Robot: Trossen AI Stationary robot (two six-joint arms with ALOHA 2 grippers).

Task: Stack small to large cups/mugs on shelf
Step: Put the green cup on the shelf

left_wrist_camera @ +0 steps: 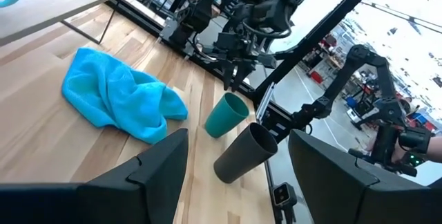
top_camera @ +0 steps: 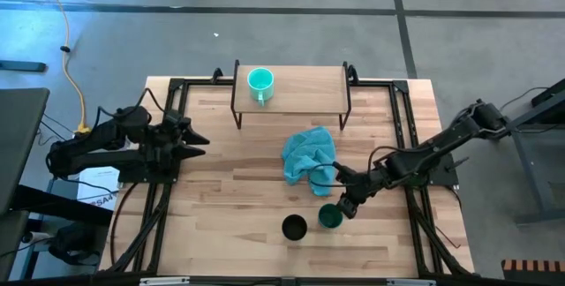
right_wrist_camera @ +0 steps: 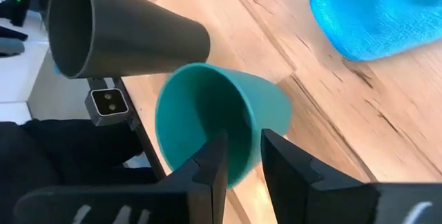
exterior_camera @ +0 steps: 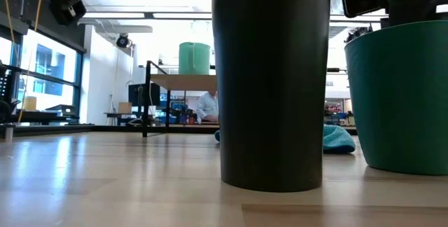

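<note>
**Right end effector at the green cup's rim; mug alone on the shelf**

Item 1, right end effector (top_camera: 347,206): lower right of centre in the high view, over the dark green cup (top_camera: 330,217). Only the right wrist view shows the fingers (right_wrist_camera: 210,165) set narrowly across the near rim, one inside the cup mouth and one outside. Whether they press the wall cannot be told.

Item 2, dark green cup (right_wrist_camera: 221,124): upright on the table (top_camera: 221,189), near its lower edge in the high view. The low view shows its base flat on the wood at frame right (exterior_camera: 399,94).

Item 3, black cup (top_camera: 294,228): just left of the green cup, apart from it. It fills the centre of the low view (exterior_camera: 271,80), which alone shows its greater height. The left wrist view shows the pair side by side (left_wrist_camera: 242,155).

Item 4, turquoise mug (top_camera: 260,81): on the shelf (top_camera: 305,87), toward its left end at upper centre of the high view, handle pointing down-frame. The low view shows it small and far off (exterior_camera: 194,57). The remainder of the shelf top lies bare.

Item 5, teal cloth (top_camera: 308,154): crumpled mid-table, between the shelf and the two cups. The right arm crosses just beside its lower right corner.

Item 6, left end effector (top_camera: 199,140): left of centre in the high view, raised off the table, fingers (left_wrist_camera: 162,165) spread wide in its wrist view. Open wood lies between it and the cloth.
</note>
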